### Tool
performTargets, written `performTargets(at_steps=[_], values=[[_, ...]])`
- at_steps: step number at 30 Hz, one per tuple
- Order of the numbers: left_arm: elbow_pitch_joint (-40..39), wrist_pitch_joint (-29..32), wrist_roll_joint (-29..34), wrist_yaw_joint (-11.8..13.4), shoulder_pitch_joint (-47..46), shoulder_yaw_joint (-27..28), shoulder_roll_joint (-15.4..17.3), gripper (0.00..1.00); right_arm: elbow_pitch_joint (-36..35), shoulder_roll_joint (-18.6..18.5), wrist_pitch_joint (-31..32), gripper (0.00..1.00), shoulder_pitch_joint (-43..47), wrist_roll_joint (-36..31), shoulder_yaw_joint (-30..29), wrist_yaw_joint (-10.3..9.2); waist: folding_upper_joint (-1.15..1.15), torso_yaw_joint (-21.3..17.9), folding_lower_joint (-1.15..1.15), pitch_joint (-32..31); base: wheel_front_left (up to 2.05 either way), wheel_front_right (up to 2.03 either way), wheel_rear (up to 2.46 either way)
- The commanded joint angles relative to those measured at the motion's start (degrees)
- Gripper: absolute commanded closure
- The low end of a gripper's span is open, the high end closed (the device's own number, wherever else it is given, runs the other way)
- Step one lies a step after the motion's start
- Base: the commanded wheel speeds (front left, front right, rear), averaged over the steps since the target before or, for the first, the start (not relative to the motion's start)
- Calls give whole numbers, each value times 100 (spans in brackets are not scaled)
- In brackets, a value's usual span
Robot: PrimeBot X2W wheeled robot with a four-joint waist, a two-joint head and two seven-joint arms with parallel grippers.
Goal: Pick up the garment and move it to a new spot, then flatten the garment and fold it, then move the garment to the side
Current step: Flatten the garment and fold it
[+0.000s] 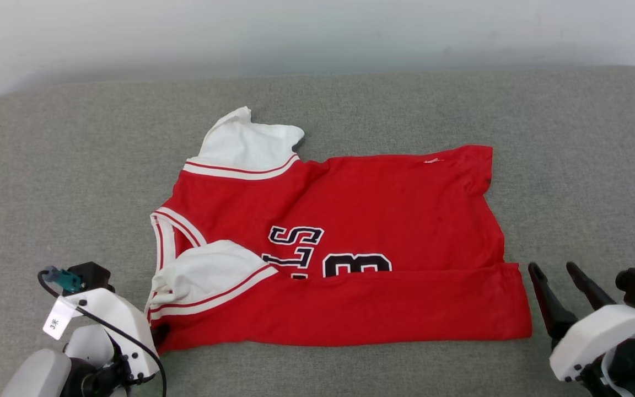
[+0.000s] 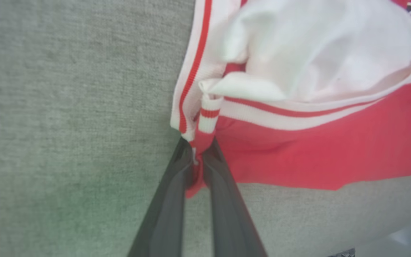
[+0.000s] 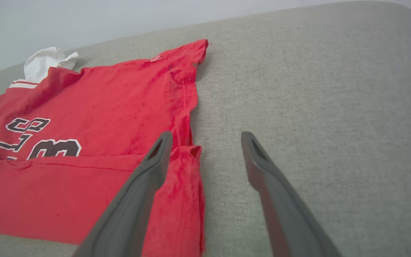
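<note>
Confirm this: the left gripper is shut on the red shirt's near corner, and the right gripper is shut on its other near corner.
Not quite: the right gripper is open, fingers spread and gripping nothing beside the edge of the shirt, as the right wrist view shows. The left gripper is shut on the shirt's near corner.

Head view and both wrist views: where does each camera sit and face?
Head view: on the head, facing down at the bright red fabric jersey with white sleeves on grey cloth surface; right fingers lower right.
Left wrist view: along left fingers, shut on the jersey's corner.
Right wrist view: along right fingers, open, beside the jersey's hem.
Shared: every view shows the jersey.
</note>
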Motion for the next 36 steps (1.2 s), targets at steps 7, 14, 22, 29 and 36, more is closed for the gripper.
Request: performTargets(at_steps=[7,14,22,29,36], values=[[-263,-273,115,-33,152,-20,15,100,1,-451,1736,0,190,387,-31,-5,0,124,0,-261,0,0,0],[-1008,-371,283,168,216,58,175,100,-153,-631,2972,0,-43,521,293,-5,0,265,0,-184,0,0,0],[-1379,-349,369,271,88,-31,119,100,550,-664,3359,0,-489,647,910,-4,0,428,0,101,0,0,0],[-1366,-440,377,275,85,-59,55,100,999,-535,3503,100,-575,985,1382,7,0,473,0,170,0,0,0],[-1438,-613,443,244,211,-62,84,100,858,-803,3255,100,-741,1066,1217,-4,0,461,0,-39,0,0,0]])
